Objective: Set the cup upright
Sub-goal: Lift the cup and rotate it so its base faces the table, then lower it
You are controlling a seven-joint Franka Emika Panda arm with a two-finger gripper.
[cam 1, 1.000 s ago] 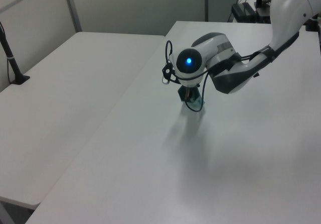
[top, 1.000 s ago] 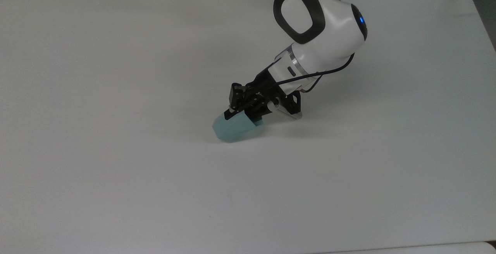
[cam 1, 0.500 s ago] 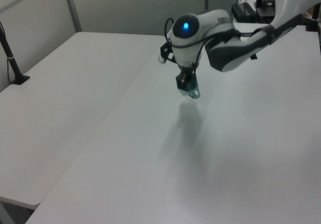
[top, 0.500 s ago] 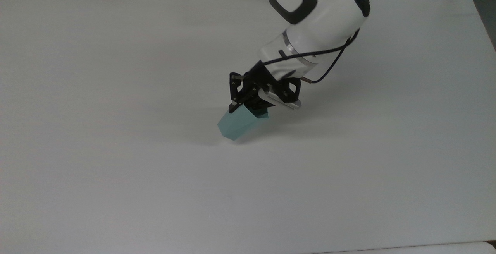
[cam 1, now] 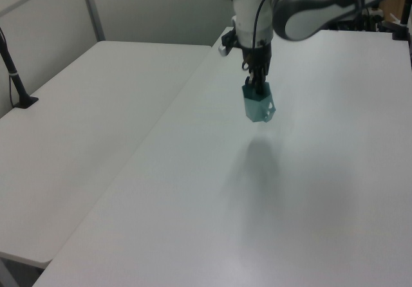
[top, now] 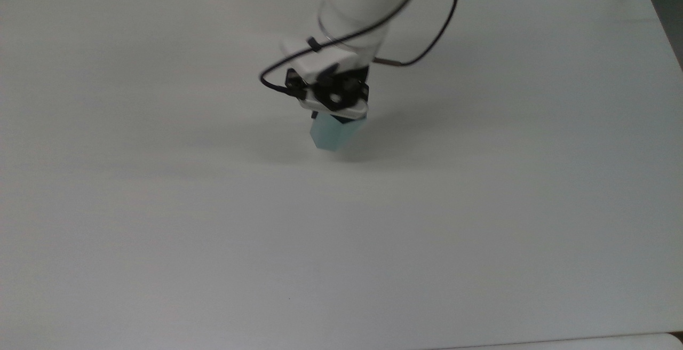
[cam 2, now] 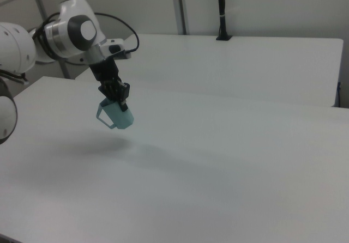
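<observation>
So the pincer (cam 1: 258, 86) is pinching the cup (cam 1: 258, 105) by its rim, fingers clamped on the wall from above, and it's hanging clear of the desk (top: 160, 222) now, with its shadow sitting apart below it in the left view. Big change from a second ago: back then the cup was lying tipped over low at the desk surface with the wrist angled way over, and since then the arm has swung up and rotated so the pincer points nearly straight down. That means the cup's narrow base is now facing mostly downward, still a bit tilted in the right view, roughly over the middle of the desk and a little toward the far edge in the top view. I'd say the reorienting is basically done and what's left is lowering it and letting go. The cup looks like hard pale teal plastic, flat facets, tapered bottom, small angular handle (cam 2: 103, 117) sticking out. Desk is plain matte white.
</observation>
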